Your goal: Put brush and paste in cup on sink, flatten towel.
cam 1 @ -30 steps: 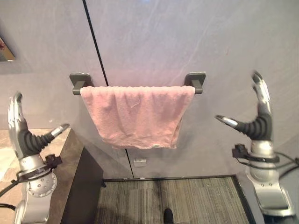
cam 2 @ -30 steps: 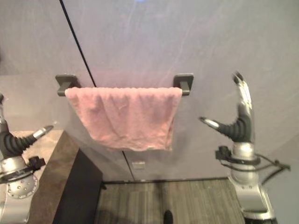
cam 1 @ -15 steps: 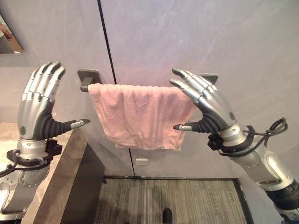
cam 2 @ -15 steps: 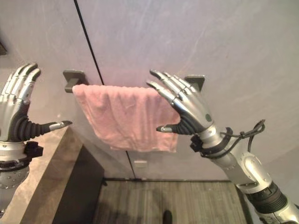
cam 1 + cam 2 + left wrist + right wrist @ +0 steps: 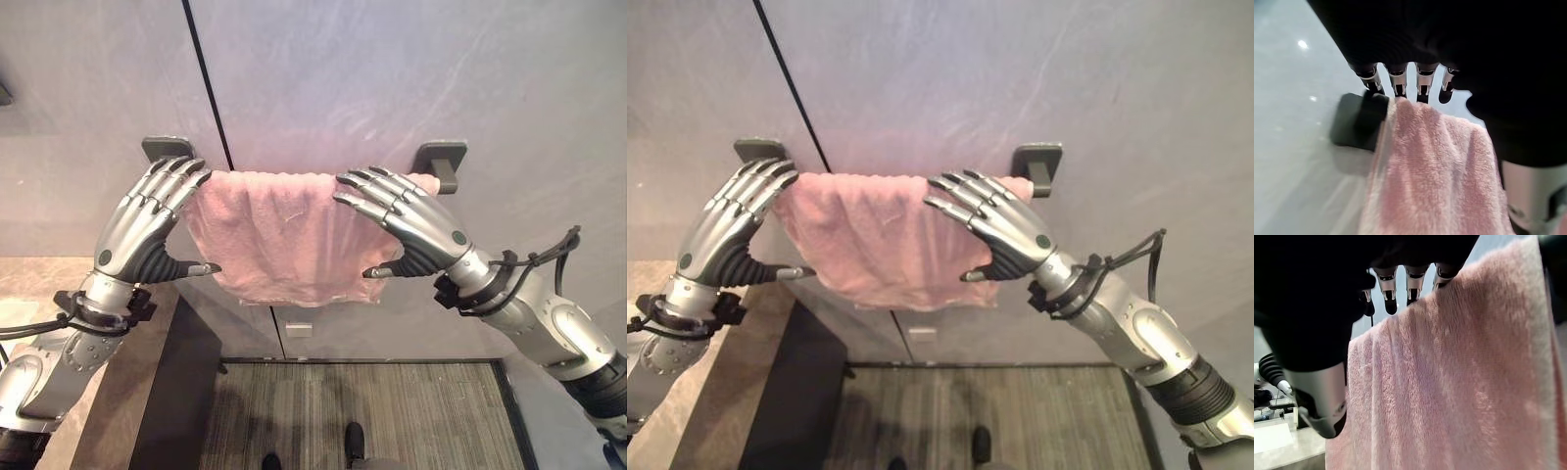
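**Towel work begins at the rail**

Towel (image 5: 294,235) first, it seems: the pink cloth hangs over a wall rail between two dark brackets, bunched and creased, its lower hem running unevenly toward 5 o'clock. The robot's left hand (image 5: 147,220) reaches the cloth's upper edge at 9 o'clock, beside the left bracket (image 5: 165,147); the right hand (image 5: 411,220) lies over the top edge at 3 o'clock, just short of the right bracket (image 5: 441,162). Both hands have their fingers stretched out straight and slightly spread, thumbs held apart below, gripping nothing; the fingertips appear to rest on or just over the fold at the rail.

Judged from this, the flattening is barely under way: the cloth covers nearly the whole rail, but wrinkles run across its face. Smoothing it looks like the work remaining. A stone counter (image 5: 29,294) edges in at 8 o'clock, but brush, paste and cup cannot be checked from these views, so that half of the task is unknown.

The head views give the full layout, including a person's shoes (image 5: 355,443) on the floor at 6 o'clock. The left wrist view adds what they cannot: dark fingertips (image 5: 1397,84) lined up right at the towel's top edge against the bracket. The right wrist view shows the cloth's pile close up.
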Controlling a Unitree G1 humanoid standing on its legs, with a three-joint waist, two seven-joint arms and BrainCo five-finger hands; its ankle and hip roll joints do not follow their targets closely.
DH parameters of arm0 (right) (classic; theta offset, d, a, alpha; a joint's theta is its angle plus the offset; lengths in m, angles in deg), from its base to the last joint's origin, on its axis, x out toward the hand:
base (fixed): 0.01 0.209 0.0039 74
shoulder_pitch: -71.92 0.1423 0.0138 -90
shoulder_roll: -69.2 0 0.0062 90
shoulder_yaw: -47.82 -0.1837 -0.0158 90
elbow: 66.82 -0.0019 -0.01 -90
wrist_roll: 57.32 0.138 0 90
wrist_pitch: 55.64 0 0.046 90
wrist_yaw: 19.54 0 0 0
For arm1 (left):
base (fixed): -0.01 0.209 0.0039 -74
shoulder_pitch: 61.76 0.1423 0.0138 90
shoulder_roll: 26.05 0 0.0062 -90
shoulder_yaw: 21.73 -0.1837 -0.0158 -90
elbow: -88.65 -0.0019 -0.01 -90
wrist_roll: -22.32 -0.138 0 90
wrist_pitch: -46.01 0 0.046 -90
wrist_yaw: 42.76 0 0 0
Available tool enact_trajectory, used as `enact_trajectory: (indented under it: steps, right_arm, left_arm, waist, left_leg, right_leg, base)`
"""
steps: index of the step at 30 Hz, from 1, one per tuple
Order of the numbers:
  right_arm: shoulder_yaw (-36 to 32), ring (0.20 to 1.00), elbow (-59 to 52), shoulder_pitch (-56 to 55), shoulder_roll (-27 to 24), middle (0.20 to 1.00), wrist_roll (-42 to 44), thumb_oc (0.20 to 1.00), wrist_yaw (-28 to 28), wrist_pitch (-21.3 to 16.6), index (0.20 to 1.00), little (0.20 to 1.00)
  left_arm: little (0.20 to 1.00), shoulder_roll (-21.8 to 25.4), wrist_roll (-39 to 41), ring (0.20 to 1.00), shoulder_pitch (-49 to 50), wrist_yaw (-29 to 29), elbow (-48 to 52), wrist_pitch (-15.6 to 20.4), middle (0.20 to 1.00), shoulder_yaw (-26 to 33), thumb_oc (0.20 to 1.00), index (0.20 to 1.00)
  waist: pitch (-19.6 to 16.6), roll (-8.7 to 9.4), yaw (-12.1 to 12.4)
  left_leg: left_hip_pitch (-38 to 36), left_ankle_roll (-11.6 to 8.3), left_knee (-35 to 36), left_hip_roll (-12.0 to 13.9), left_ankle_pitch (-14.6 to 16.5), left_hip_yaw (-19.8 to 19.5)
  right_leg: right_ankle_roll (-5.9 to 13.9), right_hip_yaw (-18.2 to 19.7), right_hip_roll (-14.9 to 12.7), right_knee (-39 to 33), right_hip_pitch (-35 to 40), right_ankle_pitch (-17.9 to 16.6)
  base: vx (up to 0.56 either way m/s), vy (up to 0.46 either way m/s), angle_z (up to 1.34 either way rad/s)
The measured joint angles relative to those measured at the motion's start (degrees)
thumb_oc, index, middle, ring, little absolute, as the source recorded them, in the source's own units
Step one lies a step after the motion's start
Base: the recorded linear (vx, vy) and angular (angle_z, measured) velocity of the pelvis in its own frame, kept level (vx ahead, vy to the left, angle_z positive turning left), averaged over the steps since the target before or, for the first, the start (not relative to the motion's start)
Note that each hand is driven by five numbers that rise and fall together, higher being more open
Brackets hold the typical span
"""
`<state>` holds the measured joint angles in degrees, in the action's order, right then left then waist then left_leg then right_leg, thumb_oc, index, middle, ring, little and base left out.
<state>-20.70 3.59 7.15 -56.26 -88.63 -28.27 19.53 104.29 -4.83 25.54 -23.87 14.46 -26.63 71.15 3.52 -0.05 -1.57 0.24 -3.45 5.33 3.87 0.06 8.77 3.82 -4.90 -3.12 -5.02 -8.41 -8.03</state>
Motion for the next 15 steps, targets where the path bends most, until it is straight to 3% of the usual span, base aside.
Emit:
enact_trajectory:
  steps: [6,8,12,15]
  right_arm:
    - [0.11,1.000,-0.22,4.30,-0.77,1.000,0.02,1.000,-0.11,-0.18,1.000,1.000]
    - [-0.01,1.000,-0.11,4.63,-3.21,1.000,0.13,1.000,0.04,-0.19,1.000,1.000]
    - [-1.46,1.000,-0.61,3.68,-5.72,1.000,0.87,1.000,0.12,-0.44,1.000,1.000]
    - [-2.45,1.000,-0.83,2.12,-7.51,1.000,1.45,1.000,0.32,-0.47,1.000,1.000]
  left_arm:
    - [1.000,6.36,-1.20,1.000,-4.04,1.43,-1.14,0.39,1.000,-0.83,1.000,1.000]
    - [1.000,12.83,-4.55,1.000,-2.71,0.85,-1.02,-0.16,1.000,-0.63,1.000,1.000]
    - [1.000,17.44,-5.46,1.000,2.34,0.40,-0.46,0.03,1.000,4.99,1.000,1.000]
    - [1.000,17.69,-5.42,1.000,6.80,-0.41,0.40,0.25,1.000,8.82,1.000,1.000]
  waist:
    - [0.45,-0.46,-0.19]
    - [0.54,-0.55,0.32]
    - [0.55,-0.55,0.08]
    - [0.57,-0.59,0.43]
  left_leg:
    - [3.14,0.04,0.00,-0.35,-0.64,0.83]
    - [3.45,-0.01,0.01,-0.41,-0.60,1.19]
    - [3.49,0.08,0.01,-0.49,-0.55,1.59]
    - [2.40,0.22,0.01,-0.42,-0.28,3.10]
  right_leg:
    - [-0.13,0.99,-0.23,-0.01,-3.55,-0.99]
    - [0.00,1.42,-0.24,-0.38,-4.09,-1.02]
    - [0.14,1.99,-0.20,-0.37,-4.49,-1.13]
    - [0.07,3.12,0.10,-0.11,-3.99,-1.22]
  base:
    - [0.01,-0.002,-0.06]
    - [0.07,0.012,-0.08]
    - [0.07,0.012,-0.09]
    - [0.06,0.002,-0.25]
